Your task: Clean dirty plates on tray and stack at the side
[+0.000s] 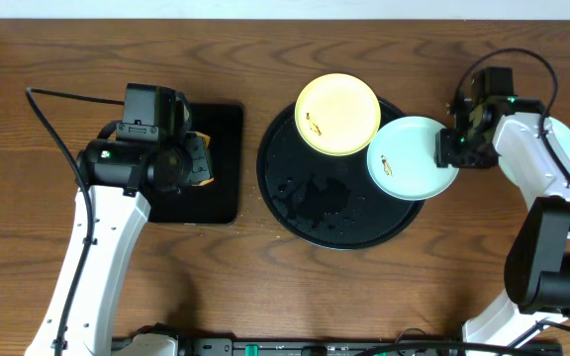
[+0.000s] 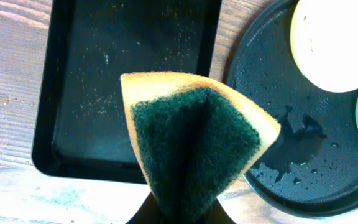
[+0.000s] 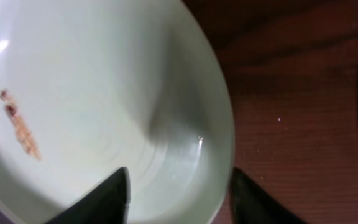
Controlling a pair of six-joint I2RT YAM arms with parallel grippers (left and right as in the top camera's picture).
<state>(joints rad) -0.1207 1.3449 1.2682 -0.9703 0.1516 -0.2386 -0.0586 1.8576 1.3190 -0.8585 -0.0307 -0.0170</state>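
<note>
The round black tray (image 1: pixel 305 198) is wet; it also shows in the left wrist view (image 2: pixel 303 168). A pale yellow plate (image 1: pixel 337 114) with a small smudge rests on its far part. A mint plate (image 1: pixel 409 158) with an orange smudge (image 3: pixel 20 127) lies over the tray's right rim. Another mint plate (image 1: pixel 565 148) lies on the table at the far right, partly under the right arm. My right gripper (image 3: pixel 179 193) is open, one finger inside the mint plate's (image 3: pixel 104 93) right rim and one outside. My left gripper (image 2: pixel 182 214) is shut on a yellow-and-green sponge (image 2: pixel 194 140).
A smaller rectangular black tray (image 1: pixel 221 129) lies left of the round tray, below the sponge; its floor (image 2: pixel 79 93) is speckled with droplets. Water pools on the round tray's middle (image 1: pixel 320 193). The table is brown wood.
</note>
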